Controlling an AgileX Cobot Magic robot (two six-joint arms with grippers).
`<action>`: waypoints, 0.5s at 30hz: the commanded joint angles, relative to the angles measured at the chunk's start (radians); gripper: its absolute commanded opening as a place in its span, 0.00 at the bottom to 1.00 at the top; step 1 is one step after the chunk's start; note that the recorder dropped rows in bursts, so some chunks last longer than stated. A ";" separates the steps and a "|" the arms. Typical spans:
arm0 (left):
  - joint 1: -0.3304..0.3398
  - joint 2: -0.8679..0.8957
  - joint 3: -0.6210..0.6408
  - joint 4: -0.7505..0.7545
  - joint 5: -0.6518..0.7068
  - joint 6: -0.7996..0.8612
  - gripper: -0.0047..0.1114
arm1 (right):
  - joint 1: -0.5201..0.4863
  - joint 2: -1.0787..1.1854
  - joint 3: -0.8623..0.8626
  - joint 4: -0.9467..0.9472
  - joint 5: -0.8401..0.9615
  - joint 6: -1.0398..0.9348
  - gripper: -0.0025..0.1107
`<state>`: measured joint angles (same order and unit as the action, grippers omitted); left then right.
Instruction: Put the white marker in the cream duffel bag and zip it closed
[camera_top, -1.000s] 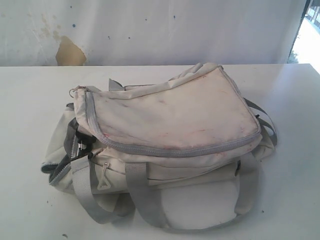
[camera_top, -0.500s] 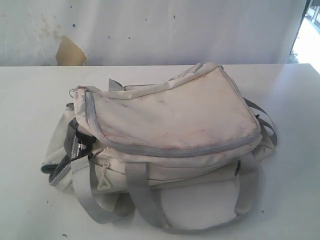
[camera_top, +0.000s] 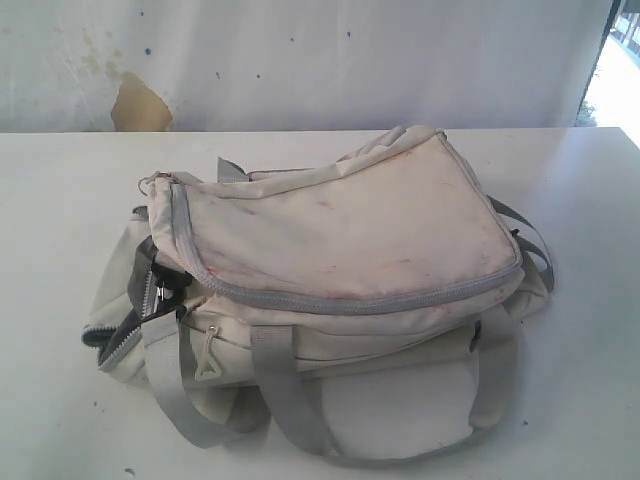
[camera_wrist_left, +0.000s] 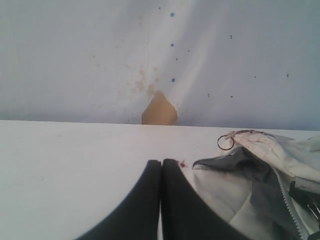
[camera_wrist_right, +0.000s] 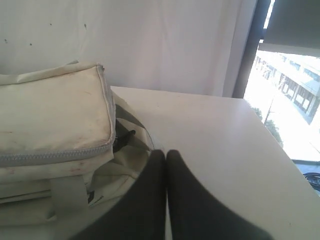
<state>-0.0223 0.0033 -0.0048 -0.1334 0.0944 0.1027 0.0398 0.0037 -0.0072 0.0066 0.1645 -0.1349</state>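
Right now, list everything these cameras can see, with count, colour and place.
cream duffel bag: one, grubby cream, mid-table
grey straps: several, grey, bag's near side
metal ring: one, greyish, bag's left end
table: one, white, under the bag
wall: one, white, behind the table
patch: one, tan, low on wall
window: one, bright, beyond table's right end
white marker: none in view
left gripper: one, black, shut, near bag's left end
right gripper: one, black, shut, near bag's right end

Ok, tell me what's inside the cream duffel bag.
Through the unzipped end of the cream duffel bag only dark grey lining shows. The top flap covers the rest; no white marker is visible.
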 joint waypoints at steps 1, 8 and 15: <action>-0.001 -0.003 0.005 0.017 0.010 0.013 0.04 | 0.003 -0.004 0.007 0.000 0.007 0.008 0.02; -0.001 -0.003 0.005 0.015 0.011 0.007 0.04 | 0.003 -0.004 0.007 0.000 0.005 0.008 0.02; -0.001 -0.003 0.005 0.015 0.014 0.007 0.04 | 0.003 -0.004 0.007 0.000 0.005 0.008 0.02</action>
<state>-0.0223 0.0033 -0.0048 -0.1223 0.1046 0.1106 0.0398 0.0037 -0.0072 0.0066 0.1666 -0.1330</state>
